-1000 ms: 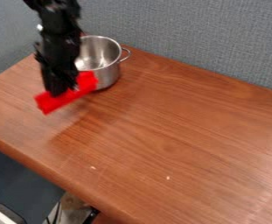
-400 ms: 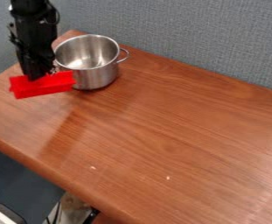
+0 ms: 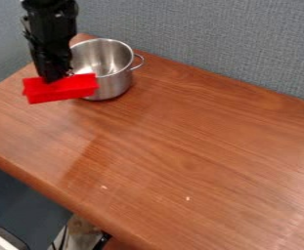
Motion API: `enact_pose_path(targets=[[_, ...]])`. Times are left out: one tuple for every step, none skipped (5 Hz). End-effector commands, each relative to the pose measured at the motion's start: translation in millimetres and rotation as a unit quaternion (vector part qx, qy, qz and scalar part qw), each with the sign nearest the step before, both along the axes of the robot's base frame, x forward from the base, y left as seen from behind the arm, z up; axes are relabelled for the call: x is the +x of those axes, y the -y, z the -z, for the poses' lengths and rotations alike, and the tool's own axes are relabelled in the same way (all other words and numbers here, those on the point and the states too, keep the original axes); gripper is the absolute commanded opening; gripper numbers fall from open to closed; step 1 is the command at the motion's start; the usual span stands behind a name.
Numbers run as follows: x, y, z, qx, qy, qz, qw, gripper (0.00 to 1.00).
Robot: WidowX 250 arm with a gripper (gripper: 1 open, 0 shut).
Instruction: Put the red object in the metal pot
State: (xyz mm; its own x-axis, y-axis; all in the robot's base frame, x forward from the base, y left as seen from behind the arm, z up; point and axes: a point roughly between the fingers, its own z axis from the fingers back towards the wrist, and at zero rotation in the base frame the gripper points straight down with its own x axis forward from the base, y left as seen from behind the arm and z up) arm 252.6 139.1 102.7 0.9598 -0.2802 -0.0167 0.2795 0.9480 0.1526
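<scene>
Gripper point(image 3: 50, 74) pointed straight down at the upper left of the view, black fingers pressed in on the red object point(image 3: 59, 90) and pinching it near its middle. The arm point(image 3: 47, 29) rose straight up from the gripper and left the frame at the top edge.

Red object was a bright red bar, held roughly level with its long side running left to right and its right end tilted slightly up. It appeared lifted off the table point(image 3: 181, 146), though the gap beneath it could not be made out clearly. Its right end overlapped the front wall of the metal pot point(image 3: 102, 68) as seen from the camera; whether the two touched could not be told.

Metal pot stood upright on the table at about 2 o'clock from the gripper, just beside it, with its open mouth facing up and nothing visible inside. One small side handle point(image 3: 139, 62) stuck out at the pot's 3 o'clock.

Table was brown wood grain, with a grey wall point(image 3: 220, 39) behind it.
</scene>
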Motion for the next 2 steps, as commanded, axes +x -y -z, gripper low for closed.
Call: enact_pose_path(targets=[[1.7,6,-8.4,0.006,0.028,-0.015,0.9995,0.00],[21.7,-13,-15.0,0.002,0.037,-0.027,0.9989,0.00]])
